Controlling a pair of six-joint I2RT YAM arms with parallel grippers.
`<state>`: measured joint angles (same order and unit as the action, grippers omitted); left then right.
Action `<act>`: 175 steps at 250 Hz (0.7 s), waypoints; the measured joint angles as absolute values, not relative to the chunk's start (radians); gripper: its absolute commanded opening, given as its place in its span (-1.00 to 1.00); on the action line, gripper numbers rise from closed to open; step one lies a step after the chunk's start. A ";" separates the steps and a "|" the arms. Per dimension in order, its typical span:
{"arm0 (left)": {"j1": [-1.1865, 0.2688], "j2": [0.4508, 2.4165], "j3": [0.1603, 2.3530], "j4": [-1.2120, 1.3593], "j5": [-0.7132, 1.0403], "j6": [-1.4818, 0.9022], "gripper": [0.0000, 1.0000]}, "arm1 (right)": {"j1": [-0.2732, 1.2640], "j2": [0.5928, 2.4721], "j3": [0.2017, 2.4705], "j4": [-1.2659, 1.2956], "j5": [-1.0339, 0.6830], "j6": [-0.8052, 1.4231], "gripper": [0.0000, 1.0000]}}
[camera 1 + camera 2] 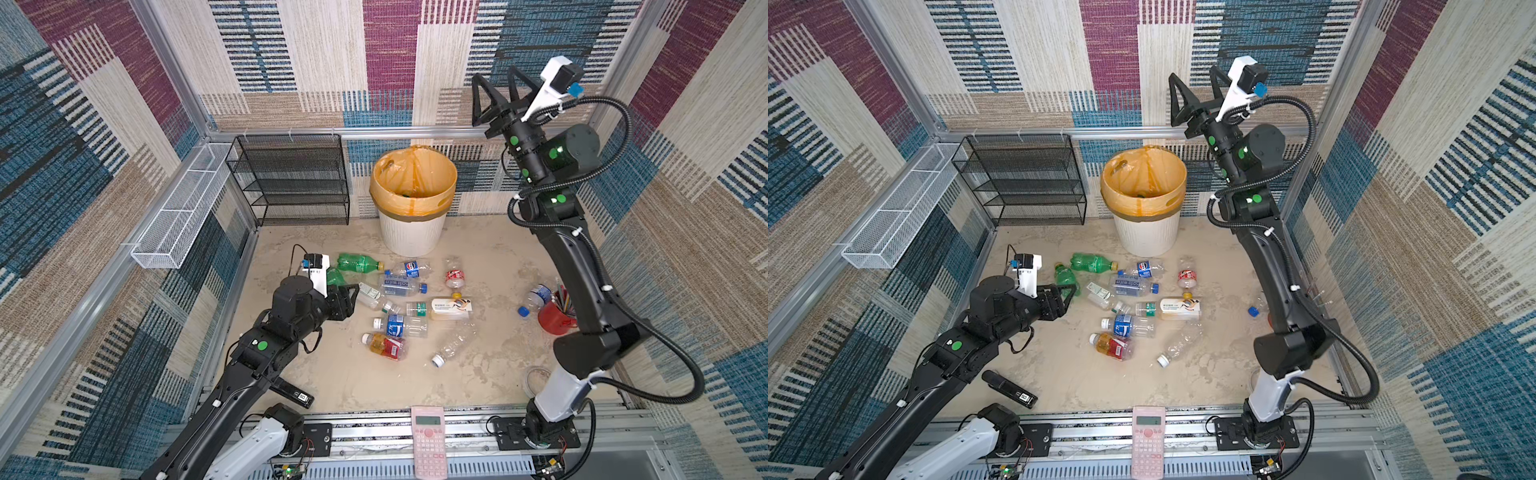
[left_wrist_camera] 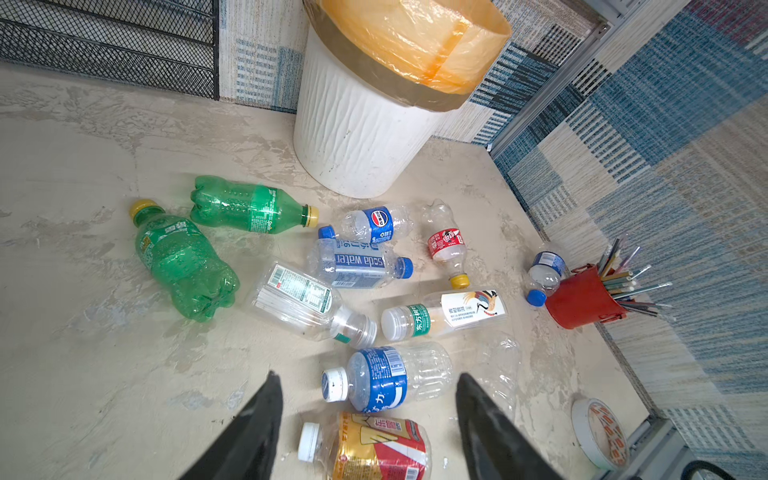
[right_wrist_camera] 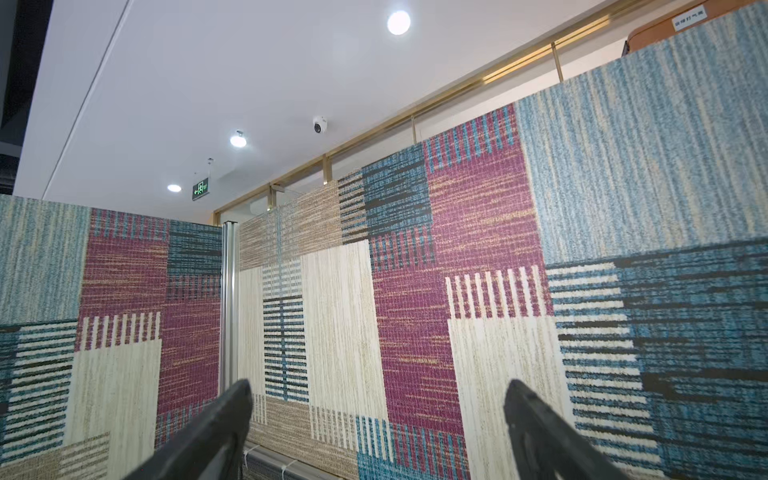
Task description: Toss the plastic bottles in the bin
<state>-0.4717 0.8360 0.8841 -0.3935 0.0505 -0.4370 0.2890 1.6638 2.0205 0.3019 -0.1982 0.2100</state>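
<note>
Your right gripper [image 1: 494, 74] is raised high, above and to the right of the round white ribbed bin [image 1: 411, 237], and it points up at the patterned wall. Its jaws stand wide with nothing between them. Its wrist view shows only wall and ceiling past the fingers [image 3: 224, 415]. The bin is lined with a translucent orange-yellow bag folded over its rim. It stands at the middle of the far edge of the mottled beige surface [image 1: 332, 382].

The small plastic bottles [image 1: 405, 286] lie on their sides in a loose cluster at the middle of the surface, just in front of the bin. Two green bottles with yellow caps [image 2: 249, 205] lie on the cluster's left side. Your left gripper [image 2: 366, 376] hovers over that side, jaws partly apart and holding nothing. In its wrist view a clear bottle with a blue label and white cap [image 2: 390, 374] shows between the fingertips, and an amber bottle with a red label [image 2: 374, 446] lies just beside it. One clear blue-capped bottle [image 2: 544, 270] lies apart near the right edge, just beside a red cup of pencils [image 2: 582, 299]. A pink calculator [image 1: 428, 440] sits at the near edge.
</note>
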 measured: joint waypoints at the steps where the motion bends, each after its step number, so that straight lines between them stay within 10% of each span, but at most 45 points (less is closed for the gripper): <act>1: -0.472 0.836 0.884 -0.393 0.051 -0.437 0.35 | 0.289 1.657 2.009 0.305 -0.198 0.209 0.82; 98: -0.472 0.860 0.840 -0.394 0.050 -0.438 0.34 | 0.289 1.233 0.994 0.258 -0.120 0.245 0.60; 175: -0.472 0.902 0.820 -0.429 0.060 -0.449 0.23 | 0.289 1.121 0.627 0.097 -0.110 0.376 0.54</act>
